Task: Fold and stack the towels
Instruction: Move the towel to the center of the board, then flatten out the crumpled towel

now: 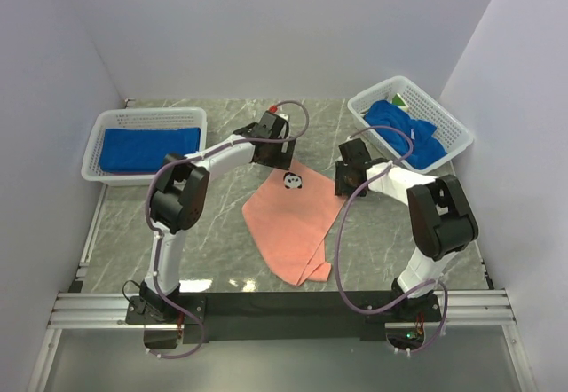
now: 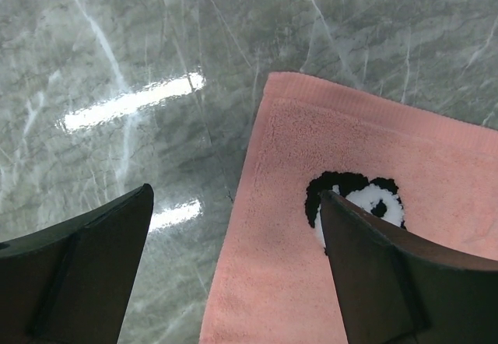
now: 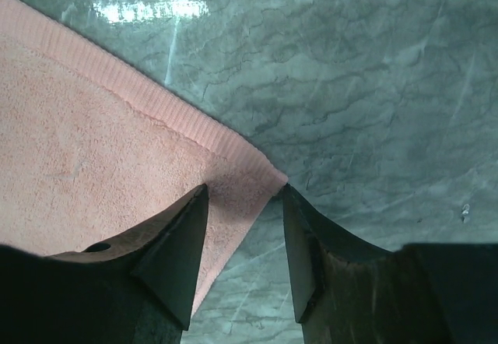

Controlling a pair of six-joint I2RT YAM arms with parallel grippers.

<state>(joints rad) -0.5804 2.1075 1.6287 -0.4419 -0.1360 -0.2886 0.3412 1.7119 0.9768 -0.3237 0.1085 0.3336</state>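
While the left gripper [image 2: 235,192] hangs released, pink towel [image 2: 350,142] edge beneath it, the right gripper [image 3: 245,187], jaws parted, straddles a corner

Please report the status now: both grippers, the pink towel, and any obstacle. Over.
Left gripper open above panda end of pink towel. Right gripper open, straddling another far corner. White baskets stand aside, nothing blocking.
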